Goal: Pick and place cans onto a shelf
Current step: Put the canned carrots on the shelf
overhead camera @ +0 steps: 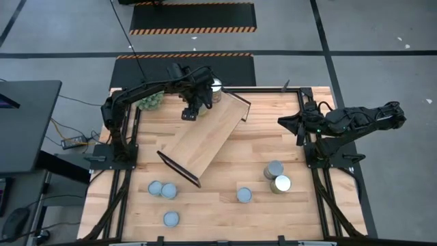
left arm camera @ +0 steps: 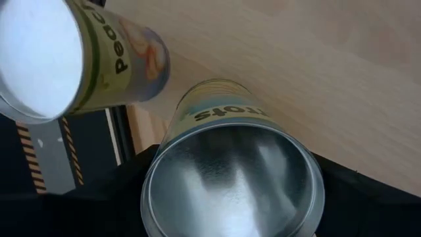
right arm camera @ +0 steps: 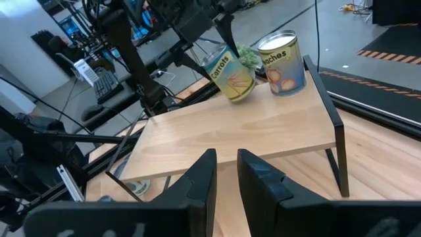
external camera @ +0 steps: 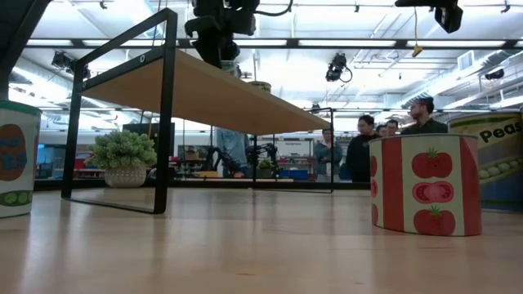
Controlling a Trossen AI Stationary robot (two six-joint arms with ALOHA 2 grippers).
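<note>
**A:** What's the left gripper (overhead camera: 193, 109) doing?

**B:** Its jaws are opening round a carrots can (right arm camera: 231, 76), which rests tilted on the far end of the shelf (overhead camera: 205, 140). (The left wrist view stares straight down into the can's silvery end.) Just beside it a peaches can (right arm camera: 283, 62) already stands upright on the board.

**A:** So which step is this?

**B:** I'd judge the placing one: the can is on the shelf, still tilted, and being let go.

**A:** And what does the next move call for?

**B:** Probably letting the can settle flat beside the peaches without knocking them, then backing away.

**A:** The other arm?

**B:** The right gripper (right arm camera: 223, 172) waits off at the table's right edge, fingers drawn nearly together on nothing. Further cans (overhead camera: 162, 190) remain on the tabletop (overhead camera: 273, 126), well away from either tool.
</note>
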